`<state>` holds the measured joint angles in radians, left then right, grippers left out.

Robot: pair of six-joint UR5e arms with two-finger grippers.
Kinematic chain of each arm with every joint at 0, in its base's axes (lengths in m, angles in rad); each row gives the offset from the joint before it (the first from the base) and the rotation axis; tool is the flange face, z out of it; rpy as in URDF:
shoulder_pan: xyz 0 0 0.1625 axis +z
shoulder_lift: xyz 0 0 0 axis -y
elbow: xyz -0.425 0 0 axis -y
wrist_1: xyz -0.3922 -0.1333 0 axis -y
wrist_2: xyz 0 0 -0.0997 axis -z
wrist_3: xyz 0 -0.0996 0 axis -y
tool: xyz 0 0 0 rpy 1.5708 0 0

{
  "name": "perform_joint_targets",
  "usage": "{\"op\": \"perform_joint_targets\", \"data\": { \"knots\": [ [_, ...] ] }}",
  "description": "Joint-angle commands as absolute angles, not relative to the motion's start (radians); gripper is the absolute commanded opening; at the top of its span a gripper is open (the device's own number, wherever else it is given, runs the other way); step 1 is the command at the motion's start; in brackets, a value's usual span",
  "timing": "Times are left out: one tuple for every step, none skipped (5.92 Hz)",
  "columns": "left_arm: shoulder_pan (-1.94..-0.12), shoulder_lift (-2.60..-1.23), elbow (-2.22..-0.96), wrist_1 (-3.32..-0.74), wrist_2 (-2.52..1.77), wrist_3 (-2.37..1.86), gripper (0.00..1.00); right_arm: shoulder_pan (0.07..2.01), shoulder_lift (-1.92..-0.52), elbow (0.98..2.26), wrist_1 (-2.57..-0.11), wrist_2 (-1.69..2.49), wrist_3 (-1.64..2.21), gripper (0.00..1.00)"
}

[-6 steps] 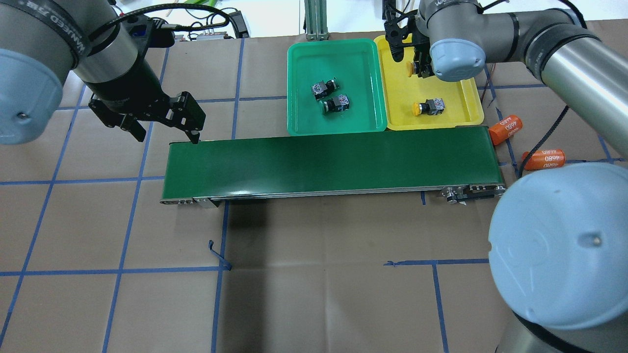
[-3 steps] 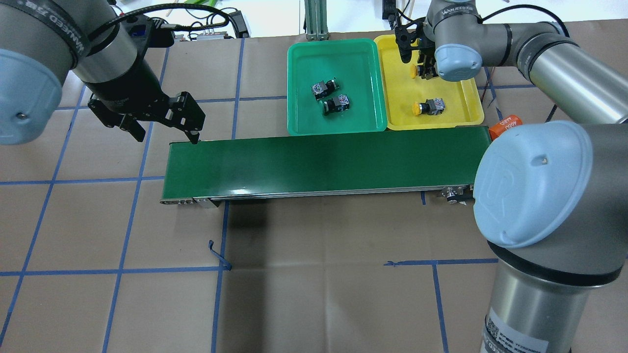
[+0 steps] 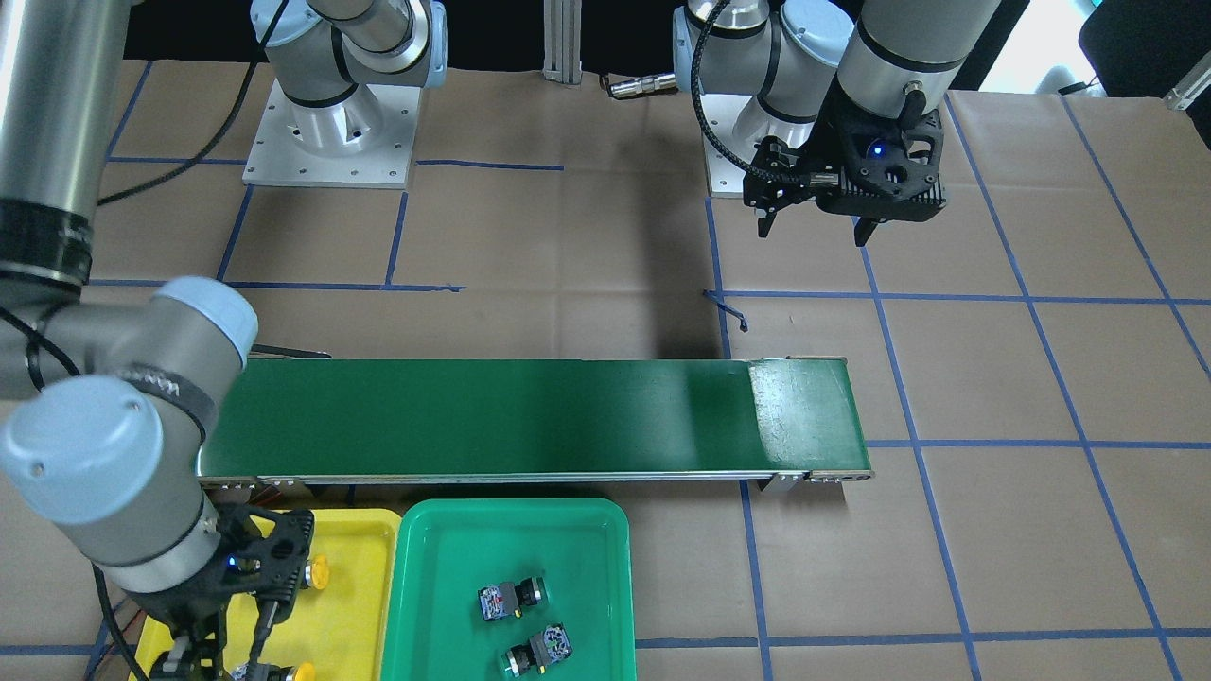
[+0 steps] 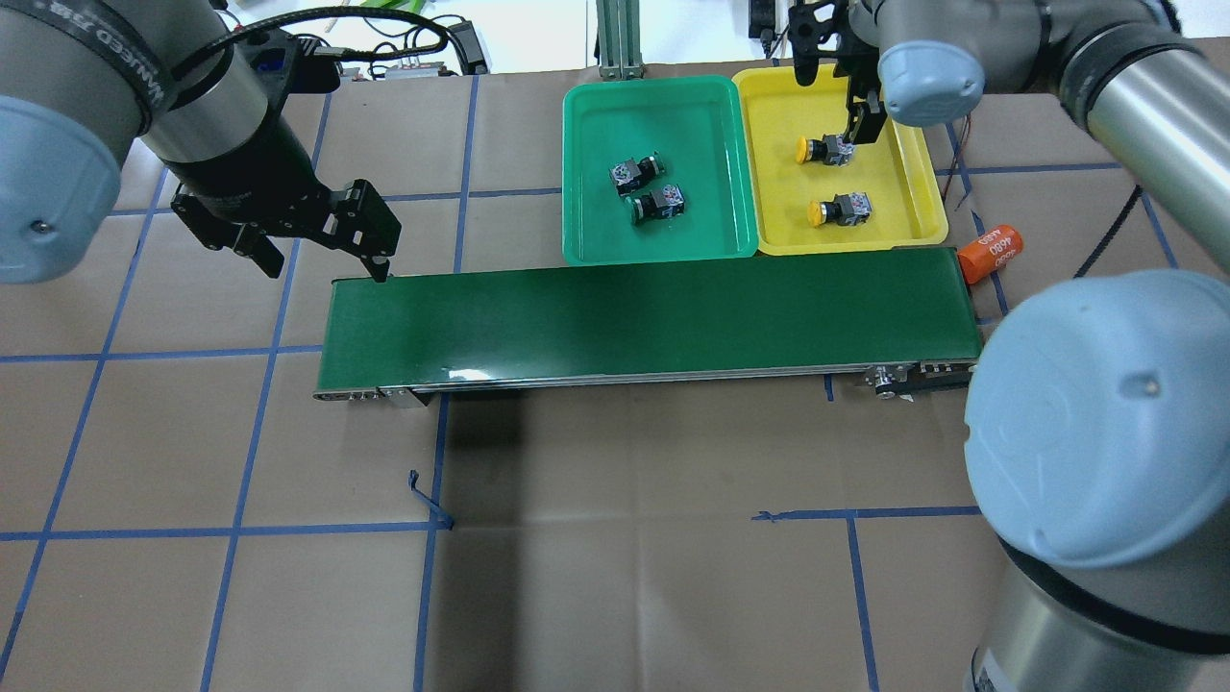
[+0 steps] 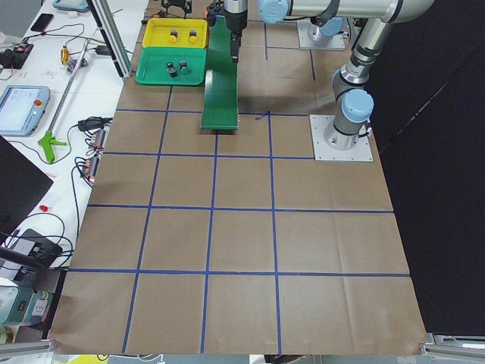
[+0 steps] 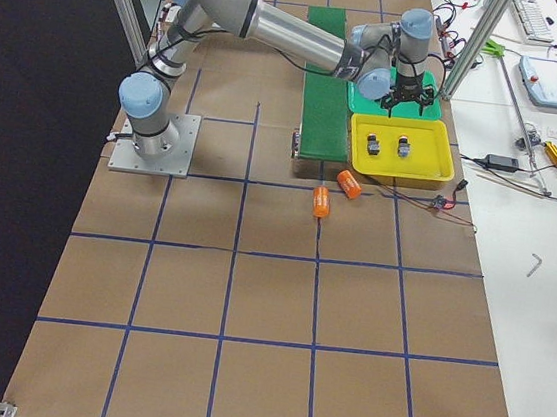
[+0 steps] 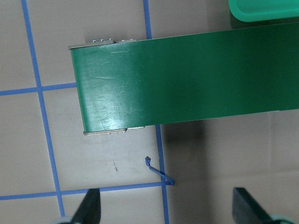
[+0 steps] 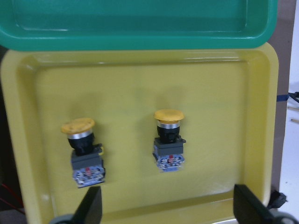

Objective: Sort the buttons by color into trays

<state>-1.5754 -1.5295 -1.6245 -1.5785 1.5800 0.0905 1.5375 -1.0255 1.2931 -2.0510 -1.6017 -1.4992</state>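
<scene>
Two yellow buttons lie on their sides in the yellow tray. They also show in the right wrist view. Two green buttons lie in the green tray. My right gripper hangs open and empty above the far part of the yellow tray, clear of both yellow buttons. My left gripper is open and empty above the left end of the conveyor belt.
The long dark-green belt lies along the near side of both trays. An orange "4680" cylinder lies by the belt's right end, and a second one lies nearer the robot. My right arm's elbow hides the table's right front.
My right gripper has lifted and drawn back from the far yellow button, which now lies free in the yellow tray. The right elbow has swung. The left arm has not moved.
</scene>
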Motion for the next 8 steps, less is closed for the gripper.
{"op": "perform_joint_targets", "data": {
  "knots": [
    [-1.575,-1.529,-1.626,-1.578,1.58,0.091,0.99,1.54,-1.266,1.383,-1.732,-1.557,-1.063,1.0],
    [-1.575,-1.529,-1.626,-1.58,1.58,0.092,0.99,1.54,-1.349,1.412,-1.708,-1.557,-0.747,1.0],
    [-1.575,-1.529,-1.626,-1.58,1.582,0.094,0.99,1.542,-1.398,1.41,-1.63,-1.557,-0.436,1.0],
    [-1.575,-1.529,-1.626,-1.578,1.58,0.094,0.99,1.542,-1.455,1.401,-1.535,-1.555,-0.229,1.0],
    [-1.575,-1.529,-1.626,-1.578,1.58,0.094,0.99,1.543,-1.507,1.402,-1.487,-1.551,-0.145,1.0],
    [-1.575,-1.529,-1.626,-1.582,1.58,0.094,0.99,1.543,-1.538,1.413,-1.462,-1.563,-0.033,1.0],
    [-1.575,-1.529,-1.626,-1.582,1.582,0.094,0.99,1.554,-1.552,1.426,-1.359,-1.552,0.08,1.0],
    [-1.575,-1.529,-1.625,-1.582,1.58,0.094,0.99,1.609,-1.558,1.457,-1.364,-1.566,0.133,1.0]
  ]
}}
